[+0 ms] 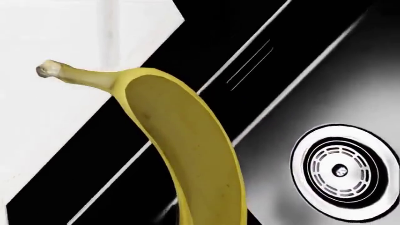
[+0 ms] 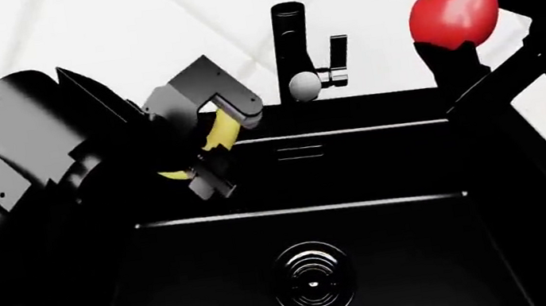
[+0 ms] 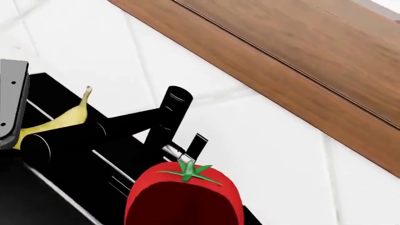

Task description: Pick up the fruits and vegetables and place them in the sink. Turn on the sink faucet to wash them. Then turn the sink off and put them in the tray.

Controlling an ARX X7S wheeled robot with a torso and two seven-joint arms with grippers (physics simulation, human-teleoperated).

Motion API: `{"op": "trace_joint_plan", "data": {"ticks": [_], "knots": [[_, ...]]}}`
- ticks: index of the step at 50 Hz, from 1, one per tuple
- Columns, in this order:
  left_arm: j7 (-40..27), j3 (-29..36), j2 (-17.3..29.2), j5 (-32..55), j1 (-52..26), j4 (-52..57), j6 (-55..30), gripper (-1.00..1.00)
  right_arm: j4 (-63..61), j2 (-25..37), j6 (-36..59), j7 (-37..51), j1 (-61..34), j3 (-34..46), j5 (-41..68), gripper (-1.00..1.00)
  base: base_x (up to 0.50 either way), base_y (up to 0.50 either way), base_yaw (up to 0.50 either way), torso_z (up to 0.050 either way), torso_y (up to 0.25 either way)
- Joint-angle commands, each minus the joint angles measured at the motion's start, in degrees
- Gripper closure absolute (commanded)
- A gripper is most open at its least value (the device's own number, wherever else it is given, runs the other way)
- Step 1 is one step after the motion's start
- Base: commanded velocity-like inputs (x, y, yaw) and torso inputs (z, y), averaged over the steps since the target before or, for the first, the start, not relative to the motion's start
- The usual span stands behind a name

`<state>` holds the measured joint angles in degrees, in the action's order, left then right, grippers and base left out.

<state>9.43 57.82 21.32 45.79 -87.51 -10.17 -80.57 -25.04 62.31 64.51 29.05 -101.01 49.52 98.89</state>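
Observation:
My left gripper point(image 2: 210, 144) is shut on the yellow banana point(image 2: 216, 133) and holds it over the back left part of the black sink point(image 2: 217, 289). In the left wrist view the banana point(image 1: 187, 140) fills the middle, with the round drain point(image 1: 342, 169) to its right. A glossy red tomato point(image 2: 452, 11) with a green stem is held in my right gripper point(image 2: 454, 31), raised above the sink's back right corner. The right wrist view shows the tomato point(image 3: 184, 197) close up. The black faucet point(image 2: 292, 46) stands behind the basin between both arms, its side lever point(image 2: 338, 55) upright. The tray is out of view.
White counter point(image 2: 74, 36) surrounds the sink. A wooden panel point(image 3: 300, 56) runs beyond the counter in the right wrist view. The slot overflow point(image 2: 300, 151) sits on the basin's back wall.

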Motion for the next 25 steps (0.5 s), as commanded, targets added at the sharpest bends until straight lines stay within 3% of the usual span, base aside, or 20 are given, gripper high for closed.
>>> {"op": "trace_joint_plan", "data": {"ticks": [1, 6, 25], "knots": [[-7.4, -9.5, 2.6, 2.3, -1.6, 1.8, -4.3, 1.0, -1.2, 1.3, -0.3, -0.6, 0.3, -0.9, -1.3, 1.0, 0.0, 0.0, 0.0, 0.0, 0.0], [-10.3, -14.5, 3.9, 4.9, -2.1, 5.7, -6.0, 1.0, -2.2, 2.1, -1.3, -1.1, 1.7, -0.9, -1.7, 1.0, -0.05, 0.0, 0.0, 0.0, 0.0], [-19.5, -23.8, 5.4, 14.6, -4.7, 14.6, -7.8, 1.0, -2.6, 0.9, -2.0, -1.4, 1.4, -1.4, -2.8, 1.0, -0.5, 0.02, 0.0, 0.0, 0.0]]}}
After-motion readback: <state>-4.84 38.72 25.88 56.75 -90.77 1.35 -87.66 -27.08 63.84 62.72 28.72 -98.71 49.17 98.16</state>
